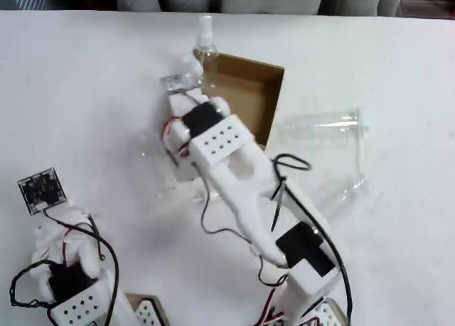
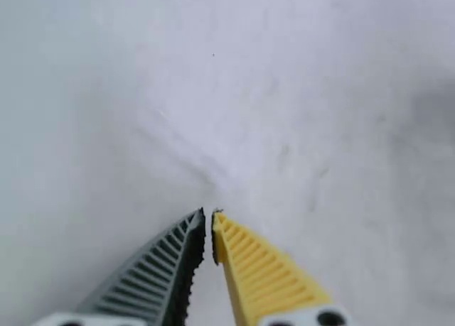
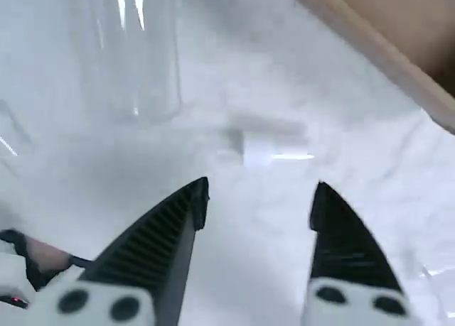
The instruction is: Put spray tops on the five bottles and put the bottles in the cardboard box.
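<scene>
R gripper (image 3: 261, 191) jaws apart nr box (image 1: 245, 69); L gripper (image 2: 208, 223) jaws together.

Blurred spray top (image 3: 269, 147), perhaps.

high view: fixed camera above, facing down on white surface (image 1: 85, 77), far enough to take in both arms and cardboard box (image 1: 245, 91).
left wrist view: camera on wrist, looking along left end effector (image 2: 208, 230) at bare surface, very near it.
right wrist view: camera on wrist, looking past right end effector (image 3: 259, 198) down at surface, near.
shared: right wrist and high views both take in cardboard box edge and surface beside it; left wrist and high views share bare surface.
</scene>
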